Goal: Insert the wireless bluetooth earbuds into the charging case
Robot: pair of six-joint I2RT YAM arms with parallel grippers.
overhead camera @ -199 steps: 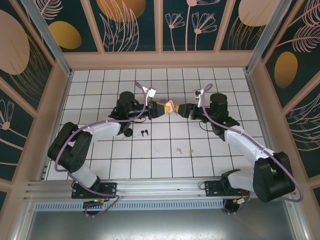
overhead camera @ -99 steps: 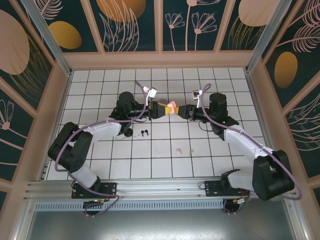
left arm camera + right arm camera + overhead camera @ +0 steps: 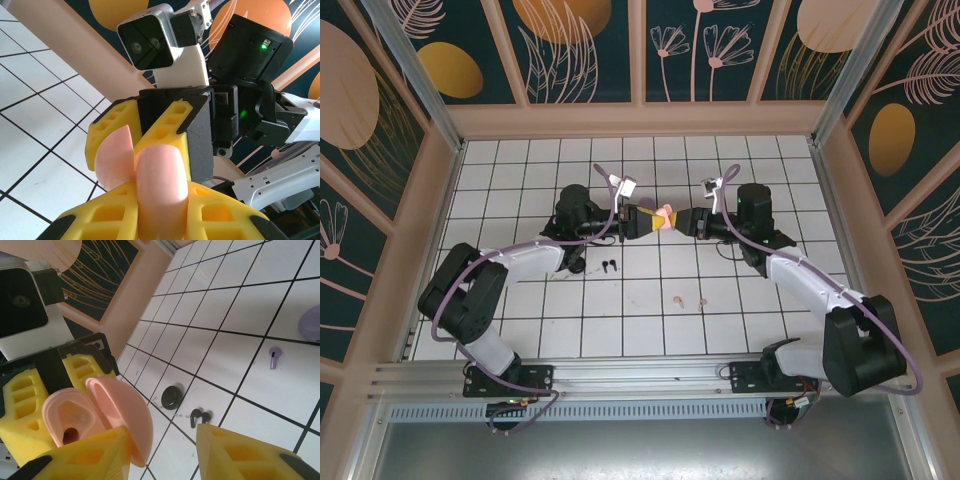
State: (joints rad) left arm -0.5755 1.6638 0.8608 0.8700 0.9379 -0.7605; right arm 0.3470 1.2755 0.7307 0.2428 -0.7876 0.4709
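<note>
Above the middle of the white tiled table [image 3: 520, 170], the two arms meet nose to nose around a pink charging case [image 3: 70, 420]. The left gripper [image 3: 648, 218] holds the case's lower half clamped between its yellow fingers [image 3: 100, 215]. The left wrist view shows the rounded pink body wedged tight between them, clear of the table.

The case stands open. Its lid [image 3: 122, 410] is swung up and away from the base, and the right wrist view looks into the pale hollow inside, where a small dark hole shows.

The right gripper [image 3: 160, 450] faces it with its jaws partly open and closing and grasps nothing. One of its yellow fingers lies just beside the raised lid — whether it actually touches cannot be told.

The earbuds are all down on the tiles, none near the case's hollow:

- **Black earbuds** [image 3: 193, 418]: these lie together just beside a black round case [image 3: 170, 396], below the left arm.
- **Pale pink earbuds** [image 3: 678, 298]: these lie a little apart from each other on the near side of the grippers, well apart from the black pair.
- **Lilac earbud** [image 3: 273, 356]: this one lies alone on a tile near a lilac case [image 3: 310, 322], which is cut off by the edge of the right wrist view.
</note>
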